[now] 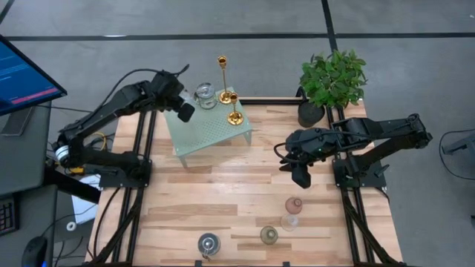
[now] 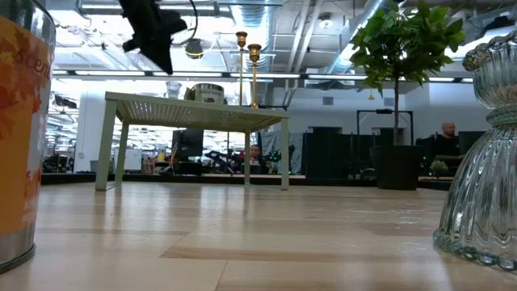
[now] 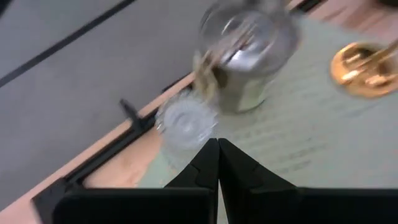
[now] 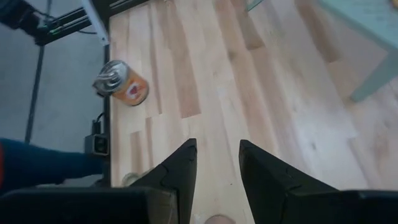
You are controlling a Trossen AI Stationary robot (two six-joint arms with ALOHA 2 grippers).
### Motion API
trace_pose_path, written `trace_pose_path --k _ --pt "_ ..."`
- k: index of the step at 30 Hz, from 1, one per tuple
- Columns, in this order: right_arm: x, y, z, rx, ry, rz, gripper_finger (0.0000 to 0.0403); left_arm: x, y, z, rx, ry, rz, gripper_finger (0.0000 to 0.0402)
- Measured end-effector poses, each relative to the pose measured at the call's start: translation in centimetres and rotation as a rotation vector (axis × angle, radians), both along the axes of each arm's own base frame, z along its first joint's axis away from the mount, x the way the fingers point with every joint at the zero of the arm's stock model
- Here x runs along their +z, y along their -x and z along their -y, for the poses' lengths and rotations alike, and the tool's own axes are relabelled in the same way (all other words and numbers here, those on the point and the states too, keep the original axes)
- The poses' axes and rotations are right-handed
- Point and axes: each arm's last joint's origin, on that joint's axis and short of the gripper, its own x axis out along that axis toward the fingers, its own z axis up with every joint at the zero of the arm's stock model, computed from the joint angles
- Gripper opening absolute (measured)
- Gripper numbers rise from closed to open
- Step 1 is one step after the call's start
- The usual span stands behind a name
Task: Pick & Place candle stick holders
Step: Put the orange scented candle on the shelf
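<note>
Left gripper (image 1: pixel 185 113) fingers together over rack (image 1: pixel 211 132) edge; right gripper (image 1: pixel 300 178) fingers apart above bare table (image 1: pixel 223 200) centre; two gold candlesticks (image 1: pixel 234 108), three holders (image 1: pixel 269 235) and a tin near front edge

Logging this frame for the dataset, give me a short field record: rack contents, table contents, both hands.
rack: tall gold candlestick, short gold candlestick, silvery cup
table front: pink holder, clear holder, greenish holder, orange-sided tin
left hand: shut, empty, above rack
right hand: open, empty, above the table's right side
plant: back right corner
</note>
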Motion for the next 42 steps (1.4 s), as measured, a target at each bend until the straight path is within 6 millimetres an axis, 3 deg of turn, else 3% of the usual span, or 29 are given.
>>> trace_pose_path --k 7,12,15,19,25,28,34,38,42 --pt "-0.6 0.7 -0.1 0.064 -0.046 -0.102 0.0111 4.5 1.8 2.4 -0.130 0.014 0.288 0.0006" --pt "-1.9 2.7 -0.4 0.086 0.019 -0.350 0.0099 7.3 3.7 4.8 -0.301 0.057 0.539 0.0007" --pt "-2.4 4.1 -0.7 0.072 0.090 -0.474 0.0081 8.2 4.9 6.0 -0.366 0.087 0.642 0.0005" --pt "-2.4 4.6 -1.5 0.050 0.142 -0.482 0.0069 8.6 6.6 7.3 -0.396 0.088 0.706 0.0004" --pt "-2.9 4.6 -3.1 0.025 0.116 -0.509 0.0113 8.8 8.1 8.1 -0.404 0.063 0.739 0.0003" --pt "-3.3 4.2 -3.9 0.026 0.113 -0.521 0.0157 8.1 7.5 8.2 -0.431 0.121 0.718 0.0003" --pt "-3.9 2.6 -6.8 0.117 0.089 -0.415 0.0227 5.0 3.6 8.3 -0.548 0.334 0.598 0.0002" --pt "-4.8 1.4 -9.4 0.241 0.117 -0.358 0.0235 3.6 1.0 8.9 -0.587 0.383 0.501 0.0002" --pt "-6.4 0.4 -11.5 0.362 0.177 -0.364 0.0235 3.9 0.2 9.6 -0.656 0.363 0.508 0.0002"
